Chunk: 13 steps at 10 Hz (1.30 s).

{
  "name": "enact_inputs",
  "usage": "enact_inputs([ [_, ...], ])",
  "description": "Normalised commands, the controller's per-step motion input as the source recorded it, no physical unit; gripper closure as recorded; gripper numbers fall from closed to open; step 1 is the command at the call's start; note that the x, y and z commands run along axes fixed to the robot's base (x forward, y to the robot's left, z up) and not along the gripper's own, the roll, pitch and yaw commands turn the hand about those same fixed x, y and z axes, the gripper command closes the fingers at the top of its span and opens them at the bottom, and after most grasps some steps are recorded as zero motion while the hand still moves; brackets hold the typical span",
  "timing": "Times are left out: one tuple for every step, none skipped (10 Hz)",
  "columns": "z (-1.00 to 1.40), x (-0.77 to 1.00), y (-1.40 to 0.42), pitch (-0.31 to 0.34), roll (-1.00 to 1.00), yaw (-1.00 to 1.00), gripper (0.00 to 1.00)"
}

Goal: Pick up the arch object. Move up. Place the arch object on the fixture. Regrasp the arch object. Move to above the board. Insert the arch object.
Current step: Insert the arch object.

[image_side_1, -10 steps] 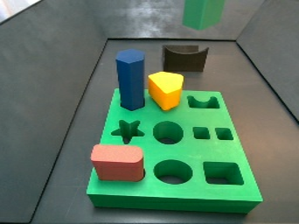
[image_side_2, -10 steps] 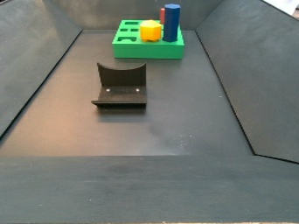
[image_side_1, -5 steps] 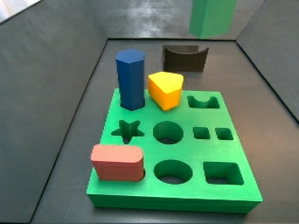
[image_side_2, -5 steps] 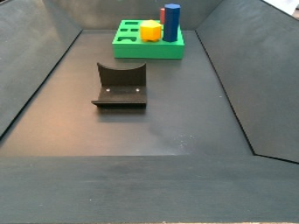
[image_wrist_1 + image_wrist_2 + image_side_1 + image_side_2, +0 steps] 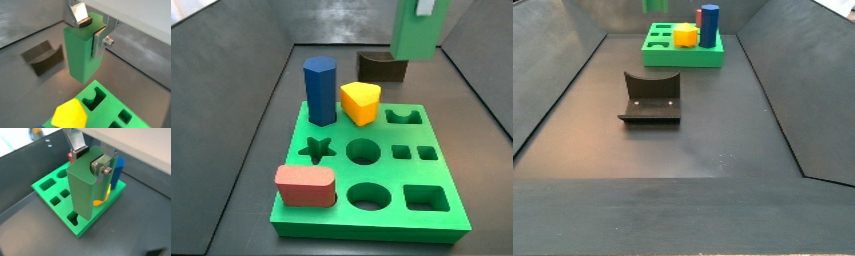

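My gripper [image 5: 90, 30] is shut on the arch object [image 5: 83, 55], a muted-green block, and holds it upright in the air. In a side view the arch object [image 5: 416, 35] hangs from the gripper [image 5: 425, 6] above the far end of the board [image 5: 372, 165], in front of the fixture [image 5: 381, 68]. The board's arch-shaped hole [image 5: 405, 117] lies open below and nearer. In both wrist views the block hangs over the board [image 5: 53, 188]. The fixture [image 5: 651, 98] stands bare on the floor. The arch object's lower end [image 5: 653, 5] just shows at the frame's top edge.
A blue prism [image 5: 319, 90], a yellow rounded block [image 5: 361, 102] and a red block [image 5: 305, 185] stand in the board. Star, round and square holes are open. Dark sloping walls [image 5: 560, 95] close in the floor on both sides.
The arch object has come lower in the gripper, nearer the board's far end. It now shows at the top edge of the side view that did not show it before.
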Motion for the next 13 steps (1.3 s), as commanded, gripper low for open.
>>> enact_inputs([
  [-0.31, 0.07, 0.0, -0.009, 0.0, -1.0, 1.0],
  [-0.47, 0.45, -0.26, 0.0, 0.0, -0.55, 1.0],
  [-0.44, 0.62, -0.52, 0.14, 0.08, -0.09, 1.0],
  [-0.3, 0.43, -0.49, 0.286, 0.19, 0.0, 1.0],
  [-0.23, 0.12, -0.12, 0.204, 0.06, 0.0, 1.0],
  [-0.23, 0.0, 0.0, 0.091, 0.01, -0.03, 1.0],
  [-0.26, -0.02, 0.0, 0.0, 0.0, -0.11, 1.0],
  [-0.3, -0.11, 0.0, 0.0, 0.0, -0.1, 1.0],
  [-0.28, -0.27, 0.0, -0.081, -0.01, -0.1, 1.0],
  [-0.33, -0.19, -0.01, -0.123, -0.01, -0.09, 1.0],
  [-0.38, 0.0, -0.01, -0.156, -0.01, -0.07, 1.0],
  [-0.38, 0.08, -0.02, -0.094, 0.0, -0.07, 1.0],
  [-0.37, 0.03, -0.06, -0.091, 0.0, -0.07, 1.0],
])
